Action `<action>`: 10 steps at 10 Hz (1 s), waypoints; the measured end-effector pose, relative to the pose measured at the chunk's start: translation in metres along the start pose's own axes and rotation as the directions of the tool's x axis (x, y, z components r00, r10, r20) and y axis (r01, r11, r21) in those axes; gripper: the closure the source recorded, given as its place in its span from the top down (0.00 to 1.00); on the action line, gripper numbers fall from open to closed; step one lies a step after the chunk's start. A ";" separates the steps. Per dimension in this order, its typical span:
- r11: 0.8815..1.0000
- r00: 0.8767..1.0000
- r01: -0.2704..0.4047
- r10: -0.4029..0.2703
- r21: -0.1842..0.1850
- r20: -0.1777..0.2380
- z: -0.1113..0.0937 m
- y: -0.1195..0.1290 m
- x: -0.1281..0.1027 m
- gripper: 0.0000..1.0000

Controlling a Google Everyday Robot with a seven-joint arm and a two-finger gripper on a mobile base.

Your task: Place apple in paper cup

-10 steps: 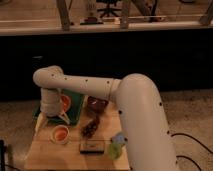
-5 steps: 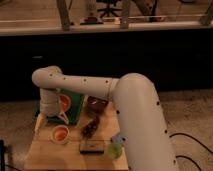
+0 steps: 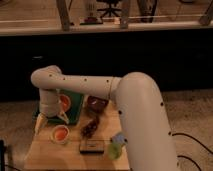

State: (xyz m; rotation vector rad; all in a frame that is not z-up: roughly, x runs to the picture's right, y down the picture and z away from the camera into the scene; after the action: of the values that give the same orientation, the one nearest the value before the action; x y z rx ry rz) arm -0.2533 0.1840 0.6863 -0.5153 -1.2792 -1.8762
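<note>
Gripper [image 3: 50, 119] hangs at 10 o'clock of the paper cup [image 3: 60, 134], its jaws open. Apple [image 3: 64, 103] is probably the orange-red thing inside the cup: firm, slick, rolls, so pinch across its middle

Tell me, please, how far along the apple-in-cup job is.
Looks done: something orange-red sits inside the paper cup, probably the apple. Under way: the hand hangs just behind the cup, by the green tray. Left: lifting the arm clear.
</note>
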 end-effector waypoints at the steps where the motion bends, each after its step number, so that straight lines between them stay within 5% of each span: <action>1: 1.000 1.000 0.004 -0.004 0.001 -0.008 -0.001 -0.002 0.001 0.80; 10: 1.000 1.000 0.018 -0.019 -0.010 -0.025 -0.006 0.001 0.000 0.80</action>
State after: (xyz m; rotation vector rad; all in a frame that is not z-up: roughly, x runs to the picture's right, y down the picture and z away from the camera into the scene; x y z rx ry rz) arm -0.2518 0.1789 0.6843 -0.4847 -1.2627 -1.8992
